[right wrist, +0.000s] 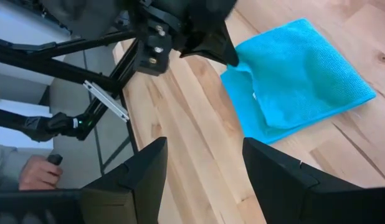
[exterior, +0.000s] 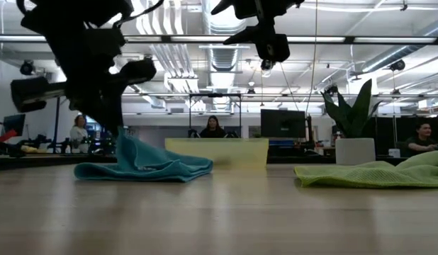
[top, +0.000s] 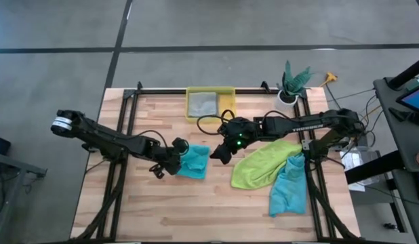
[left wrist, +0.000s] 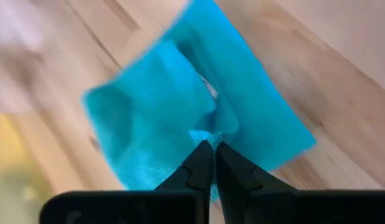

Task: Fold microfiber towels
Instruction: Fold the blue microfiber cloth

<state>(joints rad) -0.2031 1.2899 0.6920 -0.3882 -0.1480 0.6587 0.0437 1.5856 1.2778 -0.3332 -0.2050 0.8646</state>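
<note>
Teal towel at frame center is half folded, left gripper pinching its edge. Right gripper hangs released. Green towel and another teal towel, lower right, wait unfolded.

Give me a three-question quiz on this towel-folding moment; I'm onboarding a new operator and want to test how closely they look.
1. True or false: the left gripper is shut on the folded teal towel.
2. What lies inside the yellow bin? A) a lime green towel B) a light grey towel C) nothing
3. Fill in: the second teal towel partly overlaps the ____ towel on the right of the table.

Key
1. True: its fingers pinch an edge of the cloth.
2. B: the light grey towel.
3. Lime green. The right gripper hangs open above the table, holding nothing.
</note>
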